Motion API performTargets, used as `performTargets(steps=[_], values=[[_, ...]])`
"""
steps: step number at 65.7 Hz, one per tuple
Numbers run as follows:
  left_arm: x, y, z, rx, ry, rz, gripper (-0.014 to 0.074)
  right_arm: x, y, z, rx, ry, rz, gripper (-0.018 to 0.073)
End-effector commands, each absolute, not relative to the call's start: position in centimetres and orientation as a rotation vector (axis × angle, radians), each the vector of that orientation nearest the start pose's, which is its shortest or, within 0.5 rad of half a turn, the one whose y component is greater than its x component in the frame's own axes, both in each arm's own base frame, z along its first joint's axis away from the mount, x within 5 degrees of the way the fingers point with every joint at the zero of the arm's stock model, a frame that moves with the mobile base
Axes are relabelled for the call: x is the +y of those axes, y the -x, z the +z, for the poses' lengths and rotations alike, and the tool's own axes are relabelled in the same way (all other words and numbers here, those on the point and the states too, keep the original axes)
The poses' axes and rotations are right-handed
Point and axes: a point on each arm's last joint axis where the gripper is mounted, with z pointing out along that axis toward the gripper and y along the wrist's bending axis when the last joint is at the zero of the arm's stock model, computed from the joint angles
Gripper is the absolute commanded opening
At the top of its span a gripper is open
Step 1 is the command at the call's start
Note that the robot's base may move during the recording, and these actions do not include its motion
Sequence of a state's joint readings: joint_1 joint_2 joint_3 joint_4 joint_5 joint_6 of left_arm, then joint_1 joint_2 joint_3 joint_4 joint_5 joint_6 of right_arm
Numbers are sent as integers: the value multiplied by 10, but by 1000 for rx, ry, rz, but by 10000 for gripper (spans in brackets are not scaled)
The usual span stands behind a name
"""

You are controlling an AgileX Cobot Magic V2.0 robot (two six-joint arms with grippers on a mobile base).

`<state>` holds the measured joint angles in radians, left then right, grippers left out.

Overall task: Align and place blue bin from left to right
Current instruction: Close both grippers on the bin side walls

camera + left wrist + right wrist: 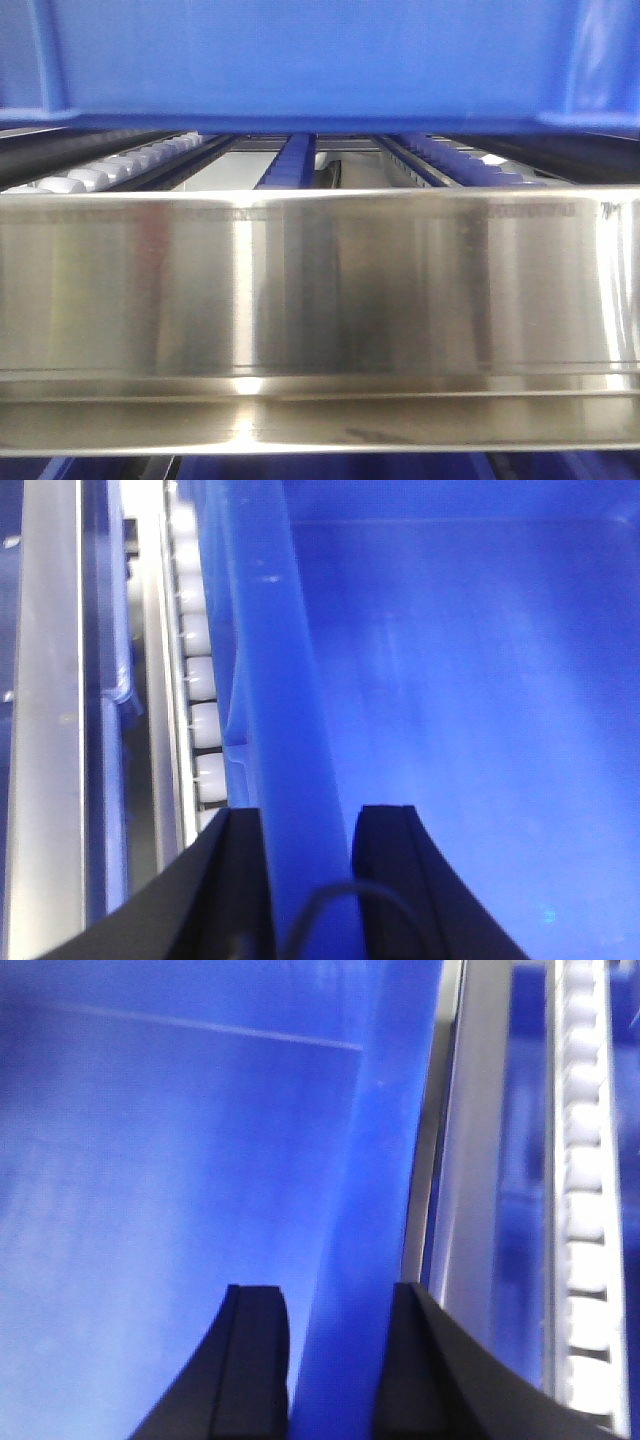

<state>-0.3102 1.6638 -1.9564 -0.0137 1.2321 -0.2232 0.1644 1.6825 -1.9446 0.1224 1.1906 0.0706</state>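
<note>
- In the front view the blue bin (320, 60) is at 12 o'clock. It fills the whole top edge, and only its lower side shows.
- From the centre down to 6 o'clock a shiny steel rail (320, 290) runs across the full width.
- Between bin and rail, at 10 o'clock, I see a lane of white rollers (90, 178) that goes under the bin. I cannot tell if the bin rests on it.
- The left gripper (312, 815) is at 6 o'clock of its wrist view. Its two black fingers (235, 880) stand one on each side of the bin's wall and press on it, so it is grasping the bin.
- At 9 o'clock from this wall a row of rollers lies just beside the bin.
- The right gripper (330, 1295) is clamped in the same way on the opposite wall, one finger inside and one outside.
- There the rollers lie at 3 o'clock, with a steel strip (465, 1160) between them and the wall.
</note>
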Motion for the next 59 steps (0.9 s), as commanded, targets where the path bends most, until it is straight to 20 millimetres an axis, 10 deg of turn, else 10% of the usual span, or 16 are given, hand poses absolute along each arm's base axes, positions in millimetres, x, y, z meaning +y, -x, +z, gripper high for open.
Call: performTargets(steps=[1, 59], values=[[-110, -318, 468, 2337, -120, -361, -111, 67, -341, 460, 2307, 123, 271, -72], [-109, -318, 472, 2306, -117, -346, -111, 67, -339, 462, 2301, 123, 271, -72]])
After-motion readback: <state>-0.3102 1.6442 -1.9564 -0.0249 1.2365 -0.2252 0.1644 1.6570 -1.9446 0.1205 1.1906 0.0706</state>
